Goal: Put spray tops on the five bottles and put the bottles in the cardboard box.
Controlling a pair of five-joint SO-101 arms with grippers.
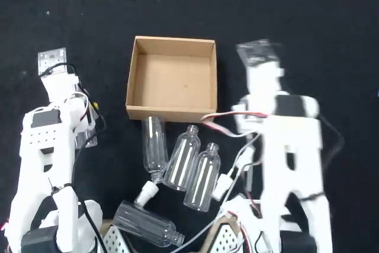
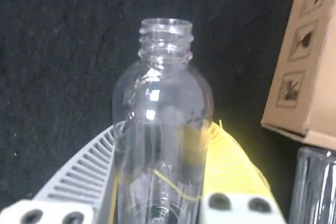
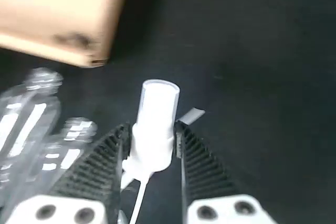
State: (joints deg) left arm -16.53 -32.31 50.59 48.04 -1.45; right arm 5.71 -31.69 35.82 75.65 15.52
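My left gripper (image 2: pixel 163 140) is shut on a clear, uncapped bottle (image 2: pixel 163 93), neck pointing away from the wrist. In the high view it (image 1: pixel 80 124) sits left of the cardboard box (image 1: pixel 131 81). A white spray top (image 3: pixel 155 114) is pinched upright in my shut right gripper (image 3: pixel 152 129), which in the high view (image 1: pixel 259 57) is right of the box. Three open bottles (image 1: pixel 154 143), (image 1: pixel 182 158), (image 1: pixel 202 176) lie side by side in front of the box, and another (image 1: pixel 145 223) lies near the front edge.
The box (image 3: pixel 58 14) is open and has nothing in it. Two loose white spray tops (image 1: pixel 147 192), (image 1: pixel 224 185) lie among the bottles. Cables trail from the right arm across the bottle area. Dark cloth covers the table.
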